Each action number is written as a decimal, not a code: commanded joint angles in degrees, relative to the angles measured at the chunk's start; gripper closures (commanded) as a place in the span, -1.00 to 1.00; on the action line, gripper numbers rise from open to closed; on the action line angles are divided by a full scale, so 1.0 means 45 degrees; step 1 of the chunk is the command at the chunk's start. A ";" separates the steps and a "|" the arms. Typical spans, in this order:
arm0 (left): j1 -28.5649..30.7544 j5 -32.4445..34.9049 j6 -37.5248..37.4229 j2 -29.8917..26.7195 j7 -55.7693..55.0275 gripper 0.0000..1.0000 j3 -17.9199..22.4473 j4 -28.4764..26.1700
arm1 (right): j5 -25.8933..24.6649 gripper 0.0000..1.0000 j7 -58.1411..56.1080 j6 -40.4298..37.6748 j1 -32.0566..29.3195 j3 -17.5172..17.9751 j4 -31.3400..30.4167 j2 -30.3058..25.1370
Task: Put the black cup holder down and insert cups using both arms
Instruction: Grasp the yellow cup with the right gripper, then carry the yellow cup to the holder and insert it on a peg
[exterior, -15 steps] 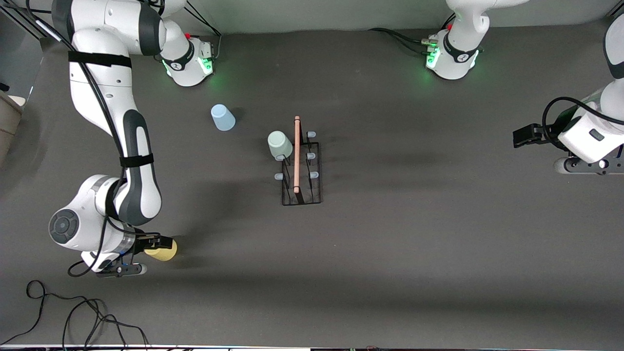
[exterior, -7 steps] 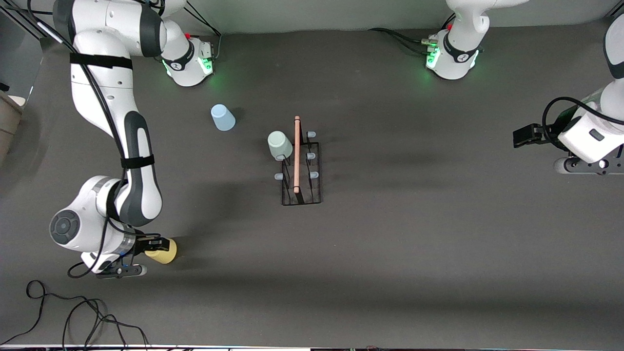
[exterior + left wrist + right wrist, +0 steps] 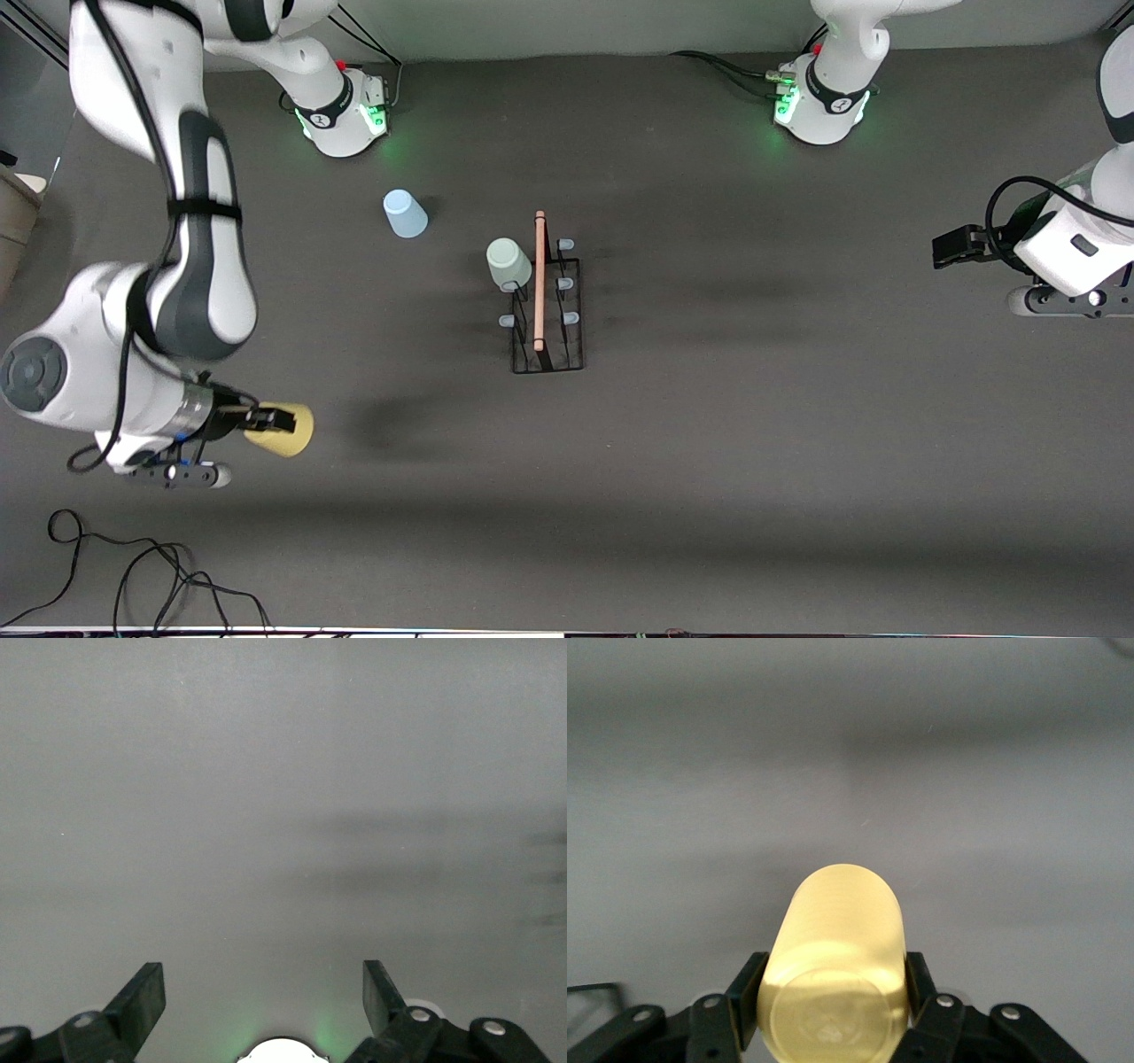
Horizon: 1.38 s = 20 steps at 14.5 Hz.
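Observation:
The black cup holder stands mid-table, its wooden rod handle running toward the camera. A mint green cup sits upside down on a peg in the row toward the right arm's end. The light blue cup stands upside down on the table, farther from the camera than the holder. My right gripper is shut on the yellow cup, holding it upside down above the table near the right arm's end. My left gripper waits open and empty at the left arm's end.
Loose black cables lie at the near corner by the right arm's end. The two arm bases glow green along the edge farthest from the camera. Bare dark table lies between the yellow cup and the holder.
My right gripper has closed on the yellow cup and lifted it off the table, the arm rising toward the camera. The left arm, holder and other cups have not moved.

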 commanded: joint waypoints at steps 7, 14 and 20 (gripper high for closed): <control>0.0109 -0.0015 -0.0020 -0.0406 0.0218 -0.98 -0.0031 -0.0350 | -0.0311 1.00 1.1275 -0.1426 0.4195 0.0062 -0.0092 -0.1207; 0.0109 -0.0015 -0.0020 -0.0406 0.0218 -0.98 -0.0030 -0.0350 | -0.0330 1.00 1.4271 -0.0234 0.6094 0.0081 -0.0209 -0.0349; 0.0109 -0.0015 -0.0020 -0.0406 0.0218 -0.99 -0.0030 -0.0350 | -0.0311 1.00 1.4448 0.1054 0.6642 0.0062 -0.1516 -0.0308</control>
